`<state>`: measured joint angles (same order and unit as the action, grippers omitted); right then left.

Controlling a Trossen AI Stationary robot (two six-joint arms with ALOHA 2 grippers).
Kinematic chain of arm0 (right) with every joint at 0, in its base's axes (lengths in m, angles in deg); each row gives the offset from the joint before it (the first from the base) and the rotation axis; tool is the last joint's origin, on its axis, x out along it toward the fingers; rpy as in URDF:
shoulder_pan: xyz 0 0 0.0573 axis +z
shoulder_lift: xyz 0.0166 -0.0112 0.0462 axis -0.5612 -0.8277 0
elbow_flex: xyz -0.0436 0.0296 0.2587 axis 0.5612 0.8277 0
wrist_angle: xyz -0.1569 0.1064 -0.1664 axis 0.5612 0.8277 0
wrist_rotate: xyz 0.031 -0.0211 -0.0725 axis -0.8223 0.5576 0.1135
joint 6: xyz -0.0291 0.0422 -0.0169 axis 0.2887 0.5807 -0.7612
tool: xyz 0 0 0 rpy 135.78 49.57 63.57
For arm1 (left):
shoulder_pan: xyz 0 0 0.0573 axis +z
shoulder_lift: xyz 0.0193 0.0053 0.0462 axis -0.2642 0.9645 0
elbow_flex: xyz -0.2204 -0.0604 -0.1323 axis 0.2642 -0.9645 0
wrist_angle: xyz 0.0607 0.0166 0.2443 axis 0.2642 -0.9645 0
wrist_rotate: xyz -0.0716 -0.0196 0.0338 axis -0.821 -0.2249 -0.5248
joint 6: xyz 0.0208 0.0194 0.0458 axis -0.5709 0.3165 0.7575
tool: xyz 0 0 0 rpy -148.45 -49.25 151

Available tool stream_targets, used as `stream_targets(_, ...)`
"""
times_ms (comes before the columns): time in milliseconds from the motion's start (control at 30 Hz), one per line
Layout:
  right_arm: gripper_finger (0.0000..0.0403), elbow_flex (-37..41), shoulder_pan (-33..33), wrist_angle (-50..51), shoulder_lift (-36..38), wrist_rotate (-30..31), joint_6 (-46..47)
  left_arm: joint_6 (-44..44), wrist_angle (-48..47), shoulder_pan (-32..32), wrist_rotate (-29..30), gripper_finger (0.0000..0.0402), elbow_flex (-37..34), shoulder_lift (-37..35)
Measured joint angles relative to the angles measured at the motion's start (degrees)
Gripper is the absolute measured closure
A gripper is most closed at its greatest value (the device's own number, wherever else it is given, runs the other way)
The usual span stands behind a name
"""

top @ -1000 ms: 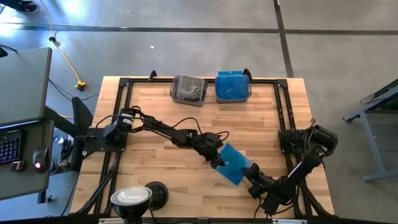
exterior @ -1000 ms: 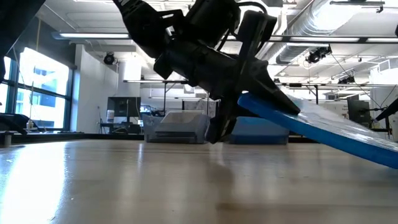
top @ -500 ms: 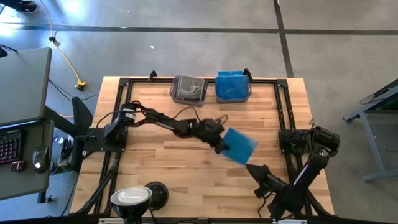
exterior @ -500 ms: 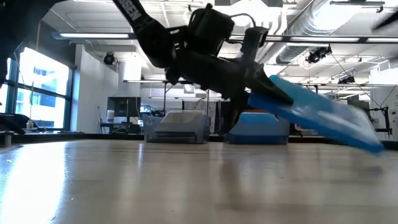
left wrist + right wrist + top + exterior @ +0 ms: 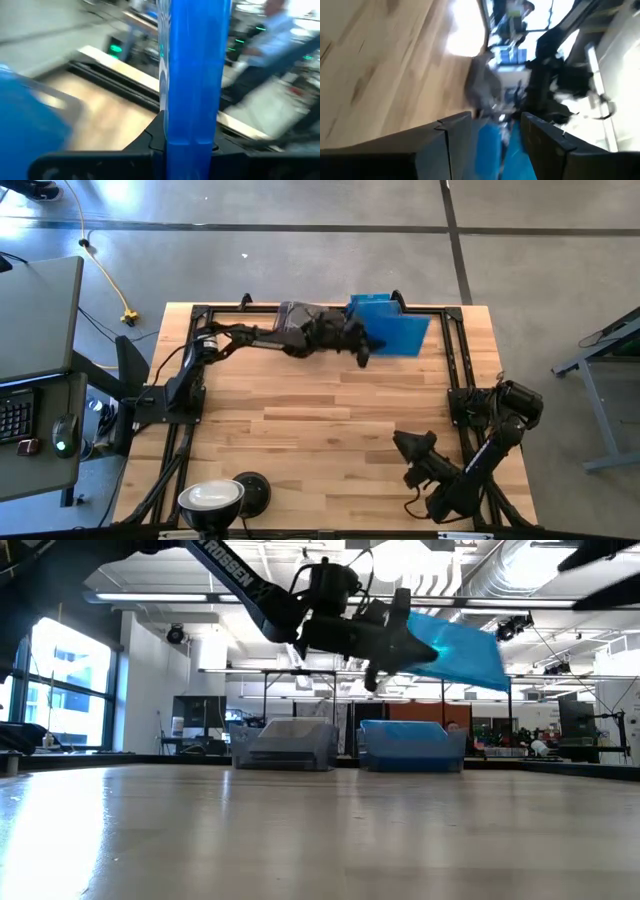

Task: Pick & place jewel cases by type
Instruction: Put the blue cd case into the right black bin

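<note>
My left gripper [image 5: 362, 343] reaches to the table's far side and is shut on a translucent bright blue jewel case [image 5: 402, 334]. The case hangs in the air over the blue-filled bin [image 5: 370, 308]. In the low view the blue jewel case [image 5: 458, 648] is high above both bins. The left wrist view shows the blue jewel case [image 5: 195, 70] edge-on between the fingers. My right gripper [image 5: 408, 448] waits open near the table's near right part and touches nothing. No dark jewel case shows plainly. My left gripper pinches the blue jewel case between its two fingers [image 5: 150, 145] at the edge nearest the arm [image 5: 192, 131]. The fingers come roughly level from the table's left. The case is lifted clear and juts out past the fingertips, tilted, its free edge [image 5: 500, 675] lower.
Two bins stand side by side at the far edge: a smoky-grey bin [image 5: 283, 745], partly under my left arm in the high view, and the bin with blue contents [image 5: 412, 746]. A black frame [image 5: 455, 360] runs around the wooden tabletop [image 5: 300, 440].
My left gripper has carried the blue jewel case from the table's near middle toward the far edge and upward, over the bin with blue contents. The case, earlier low and slanting down by my right gripper, is now high. My right gripper has stayed near the near right edge.
</note>
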<state>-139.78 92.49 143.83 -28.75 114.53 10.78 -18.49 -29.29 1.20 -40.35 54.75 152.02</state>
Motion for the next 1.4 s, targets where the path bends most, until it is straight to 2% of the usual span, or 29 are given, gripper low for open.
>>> stream_targets(133,0.0236,0.0,-1.5,-0.2,0.0,-5.7,1.3,2.8,-5.5,3.2,8.2,0.0372,1.8,0.0)
stream_targets(267,0.0236,0.0,-2.9,-0.2,0.0,-7.0,3.6,4.9,-11.4,6.2,13.5,0.0372,1.8,0.0)
stream_targets(567,0.0236,0.0,-6.4,-0.9,0.1,-7.0,4.4,4.8,-14.1,9.7,13.0,0.0371,2.0,0.0)
stream_targets(733,0.0236,0.0,-7.9,-2.1,0.1,-7.3,4.8,5.2,-15.9,9.7,10.3,0.0364,2.0,0.0)
stream_targets(900,0.0236,0.0,-8.6,-3.0,0.1,-7.5,4.7,5.2,-18.9,9.7,12.2,0.033,2.0,0.1)
stream_targets(1033,0.0236,0.0,-8.6,-3.5,0.1,-7.5,4.6,5.1,-18.6,9.8,13.0,0.0286,1.9,1.0)
stream_targets(1233,0.0236,0.0,-8.6,-3.5,0.1,-7.5,4.5,5.9,-18.8,10.6,17.2,0.0223,1.9,1.7)
stream_targets(1400,0.0236,0.0,-8.6,-3.6,0.1,-7.6,4.5,5.9,-22.0,12.4,18.0,0.0198,2.0,1.0)
